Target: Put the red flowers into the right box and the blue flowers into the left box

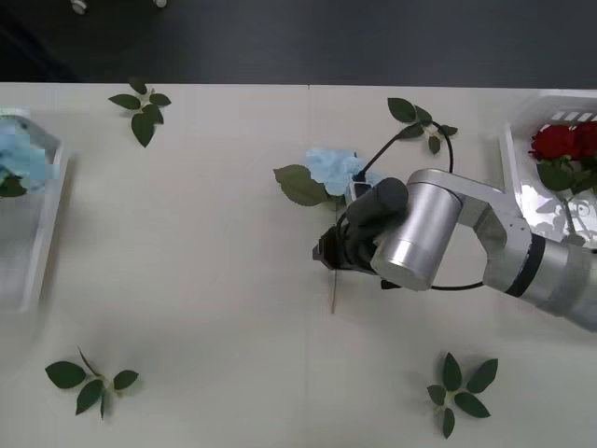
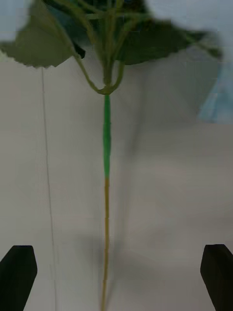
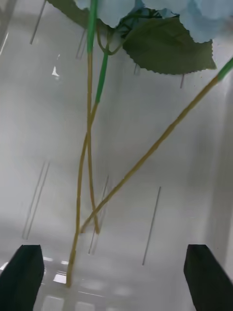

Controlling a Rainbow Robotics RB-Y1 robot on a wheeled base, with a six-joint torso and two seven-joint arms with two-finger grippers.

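Right gripper, nearest the camera, hangs above the table at centre with its black fingers spread wide; one blue flower's stem lies on the table between them, ungrasped, its bloom just beyond on the far side. Left gripper, likewise wide open, hangs over the left box, where three blue-flower stems lie crossed. Red flowers lie in the right box.

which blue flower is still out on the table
The blue flower at mid-table under the right gripper; the others already lie in the left box.
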